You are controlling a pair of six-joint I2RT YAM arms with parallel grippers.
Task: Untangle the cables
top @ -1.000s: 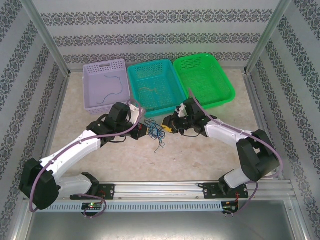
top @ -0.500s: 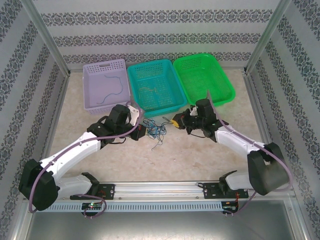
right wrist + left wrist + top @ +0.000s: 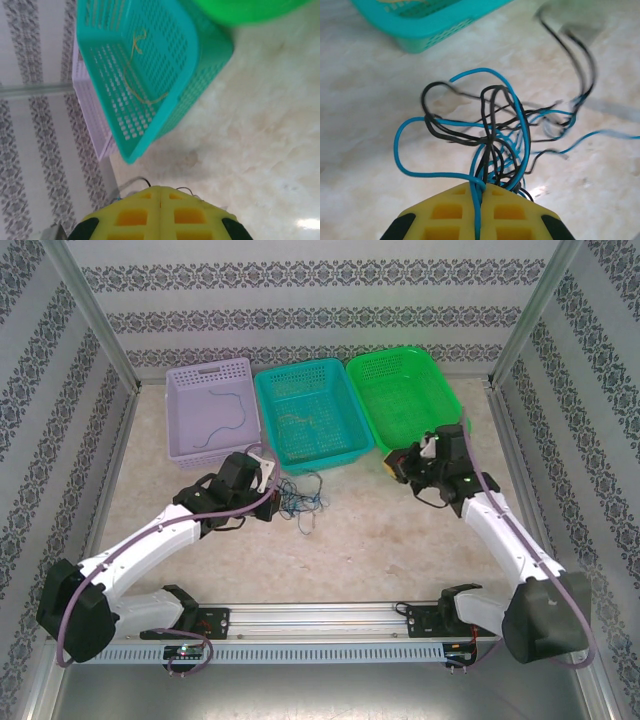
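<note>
Since a second ago, the right claw [image 3: 398, 462] swung away from the tangle [image 3: 300, 495] toward the green basket [image 3: 452, 405], fingers together and seemingly empty. The left claw [image 3: 480, 192] was clamped on a blue cable [image 3: 410, 167] of the tangle, on the bench [image 3: 380, 540] beside the teal basket [image 3: 264, 390]. The purple basket [image 3: 178, 390] and the teal one each held a cable; the blue-black knot remained.

Left arm [image 3: 150, 540] and right arm [image 3: 505, 535]: white shells, black joints, a purple cable [image 3: 58, 640] looped along each. Left tool [image 3: 481, 195] and right tool [image 3: 160, 197]: yellow gridded fingers [image 3: 450, 215], black shoulders.
</note>
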